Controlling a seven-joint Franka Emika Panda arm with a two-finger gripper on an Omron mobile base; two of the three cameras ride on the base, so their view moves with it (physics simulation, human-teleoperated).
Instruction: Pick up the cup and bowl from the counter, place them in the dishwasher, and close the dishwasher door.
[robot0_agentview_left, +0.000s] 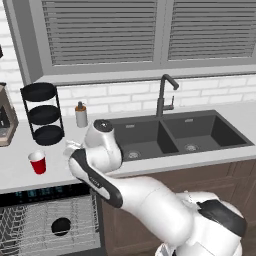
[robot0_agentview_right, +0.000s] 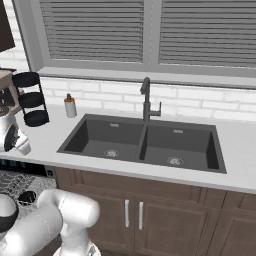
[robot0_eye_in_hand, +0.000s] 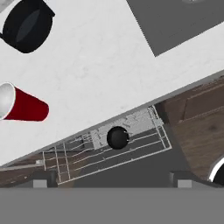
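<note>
Already the small shallow round black bowl (robot0_agentview_left: 61, 226) lies on the light grey wire rack (robot0_agentview_left: 30, 220) of the open dishwasher (robot0_agentview_left: 45, 192); the small red tapered cup (robot0_agentview_left: 38, 162) stands upright on the long grey-white counter (robot0_agentview_left: 20, 170), near the black three-tier stand (robot0_agentview_left: 42, 113); the two-finger gripper (robot0_agentview_left: 70, 149) hangs above the counter edge beside the cup, and whether its jaws are wide or narrow I cannot tell.

Glossy white rounded arm segments with dark grey joint bands
</note>
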